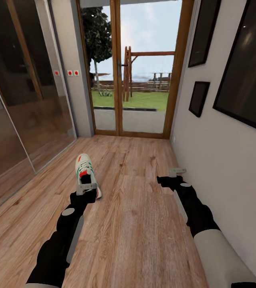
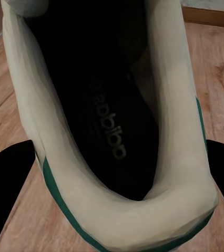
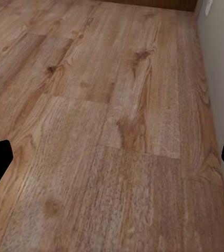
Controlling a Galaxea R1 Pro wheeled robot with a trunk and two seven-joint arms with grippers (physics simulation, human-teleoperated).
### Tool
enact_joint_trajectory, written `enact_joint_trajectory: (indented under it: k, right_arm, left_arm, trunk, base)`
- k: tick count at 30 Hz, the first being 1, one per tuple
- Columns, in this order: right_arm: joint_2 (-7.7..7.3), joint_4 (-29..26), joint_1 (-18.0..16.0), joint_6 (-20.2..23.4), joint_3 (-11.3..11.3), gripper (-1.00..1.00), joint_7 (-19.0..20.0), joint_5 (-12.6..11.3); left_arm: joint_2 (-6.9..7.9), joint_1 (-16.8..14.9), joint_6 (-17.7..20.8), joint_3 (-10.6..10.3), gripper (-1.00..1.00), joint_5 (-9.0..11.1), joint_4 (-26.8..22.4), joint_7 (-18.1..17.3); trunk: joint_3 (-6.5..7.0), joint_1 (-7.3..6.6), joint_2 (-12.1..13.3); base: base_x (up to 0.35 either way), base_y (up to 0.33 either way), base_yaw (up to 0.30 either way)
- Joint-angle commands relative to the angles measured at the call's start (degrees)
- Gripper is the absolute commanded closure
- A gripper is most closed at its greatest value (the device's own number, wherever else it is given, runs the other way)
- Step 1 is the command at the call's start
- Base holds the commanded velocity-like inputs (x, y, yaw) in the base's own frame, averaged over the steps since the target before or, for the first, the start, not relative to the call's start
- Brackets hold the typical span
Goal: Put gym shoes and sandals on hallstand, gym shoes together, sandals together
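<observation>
Gym shoe [image 1: 85, 171]: one white sneaker with green stripes and red accents, held up off the corridor floor [image 1: 144, 224] by the left gripper, left of centre, toe toward the glass door [image 1: 134, 68]. In the left wrist view the heel opening sits close under the camera, dark insole with lettering showing.
Left gripper [image 1: 86, 188]: at the heel end of the gym shoe. Its black fingers [image 2: 7, 173] stand either side of the heel collar, spread about as wide as the shoe; they hold the shoe by the heel.
Right gripper [image 1: 177, 172]: held above bare floor near the right wall [image 1: 208, 152], well apart from the shoe. Fingers wide apart at the two edges of the right wrist view, nothing between them but planks.
Surroundings: mirrored wardrobe [image 1: 19, 100] along the left side; dark framed pictures [image 1: 199, 98] on the right wall; garden beyond the door.
</observation>
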Motion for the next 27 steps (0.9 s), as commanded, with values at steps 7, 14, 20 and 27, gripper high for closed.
enact_joint_trajectory:
  k: [7, 14, 20, 27]
  right_arm:
    - [0.00, -0.1, 0.0, 0.3, 0.0, -1.00, 0.0, 0.4]
    - [0.00, -0.1, 0.0, 0.3, 0.0, -1.00, 0.0, 0.4]
    - [0.00, -0.1, 0.0, 0.3, 0.0, -1.00, 0.0, 0.4]
    - [0.00, -0.1, 0.0, 0.4, 0.0, -1.00, 0.0, 0.4]
  left_arm:
    - [-0.02, 0.0, 0.3, -0.1, 1.00, -0.2, -0.1, 0.2]
    - [-0.02, 0.0, 0.3, -0.1, 1.00, -0.2, -0.1, 0.2]
    - [-0.01, 0.0, 0.3, -0.1, 1.00, -0.2, -0.1, 0.2]
    - [-0.02, 0.0, 0.3, -0.1, 1.00, -0.2, -0.1, 0.2]
  trunk:
    - [0.61, -0.01, 0.0]
    - [1.27, -0.01, 0.0]
    - [1.82, -0.01, 0.0]
    - [2.03, -0.01, 0.0]
  base:
    - [0.004, 0.000, 0.000]
    - [0.216, 0.000, 0.000]
    - [0.333, 0.000, 0.000]
    - [0.345, 0.000, 0.000]
